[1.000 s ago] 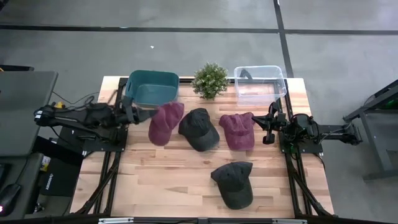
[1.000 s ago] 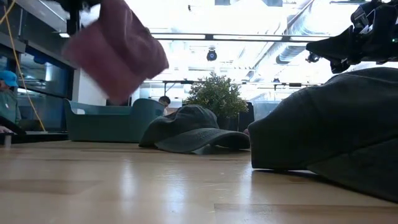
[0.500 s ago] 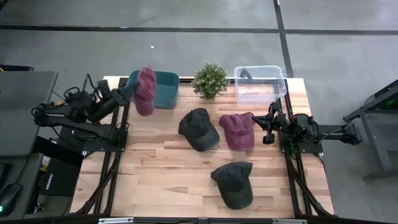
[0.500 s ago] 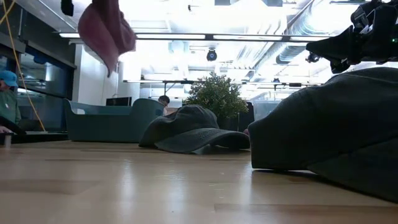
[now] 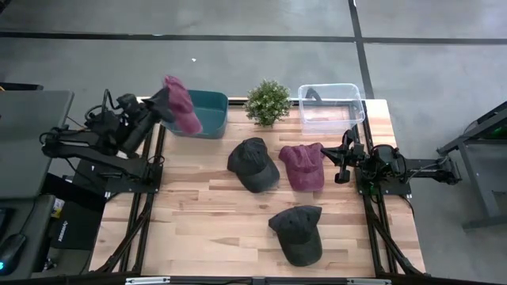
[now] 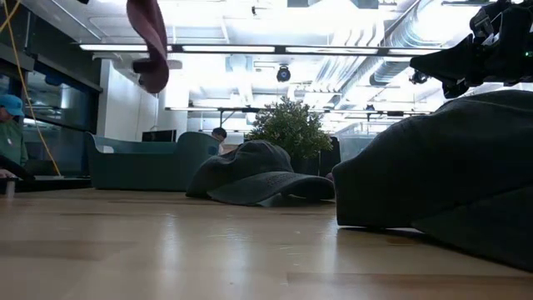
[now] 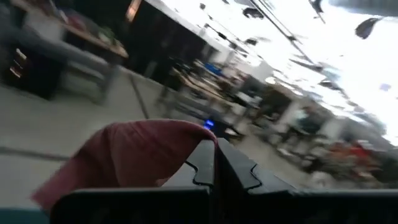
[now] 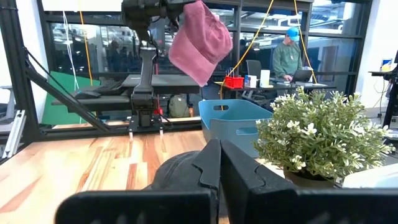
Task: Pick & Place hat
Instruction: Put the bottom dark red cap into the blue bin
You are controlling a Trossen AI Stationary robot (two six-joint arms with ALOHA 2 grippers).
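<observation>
My left gripper (image 5: 162,104) is shut on a maroon hat (image 5: 181,105), held high over the left end of the teal bin (image 5: 200,113). The hat shows at the top of the low view (image 6: 151,38) and in the right wrist view (image 8: 199,41). Three more caps lie on the table on their undersides: a dark one (image 5: 253,164), a maroon one (image 5: 303,166) and a dark one nearer (image 5: 297,233). My right gripper (image 5: 342,164) is shut and waits just right of the maroon cap. My left gripper pinches the maroon hat's cloth (image 7: 186,155) between its two fingers; which part of the hat that is, I cannot tell. The hat is lifted clear and hangs slack below the gripper (image 8: 171,14), above the teal bin.
A potted plant (image 5: 267,101) stands between the teal bin and a clear plastic bin (image 5: 330,104) along the far edge. Bare wood lies at the near left of the table (image 5: 198,229). A person (image 8: 288,56) sits beyond the table.
My left arm has swung up and toward the far-left corner, carrying the maroon hat from beside the dark cap to a place high over the teal bin's left end. The hat has swung and turned as it went. My right arm has kept still.
</observation>
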